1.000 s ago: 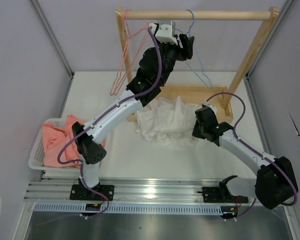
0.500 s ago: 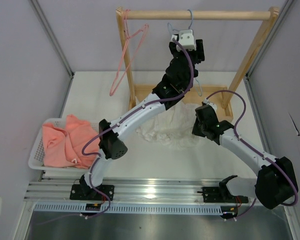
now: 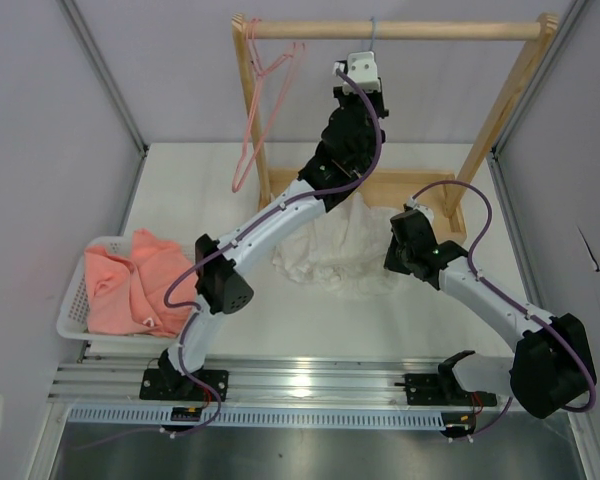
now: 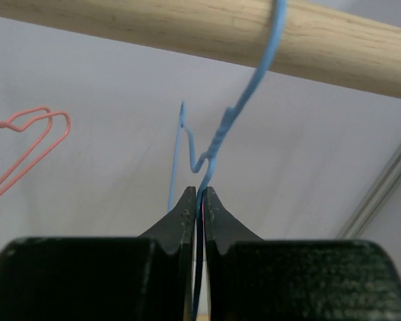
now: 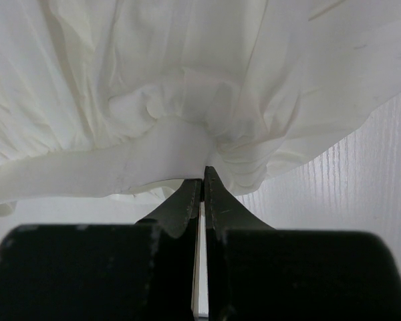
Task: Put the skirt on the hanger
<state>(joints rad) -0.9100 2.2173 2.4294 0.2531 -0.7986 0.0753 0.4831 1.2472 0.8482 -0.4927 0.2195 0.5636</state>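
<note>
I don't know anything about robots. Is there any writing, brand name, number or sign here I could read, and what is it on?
None: no word, number, logo or sign can be read in any view. The skirt, the hanger, the wooden rail, the basket, the left gripper and the right gripper all look plain.

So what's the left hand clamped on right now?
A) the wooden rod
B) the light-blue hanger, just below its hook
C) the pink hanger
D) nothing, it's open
B: in the left wrist view the left hand is shut on the light-blue hanger just under its twisted neck, with the hook over the wooden rod.
</note>
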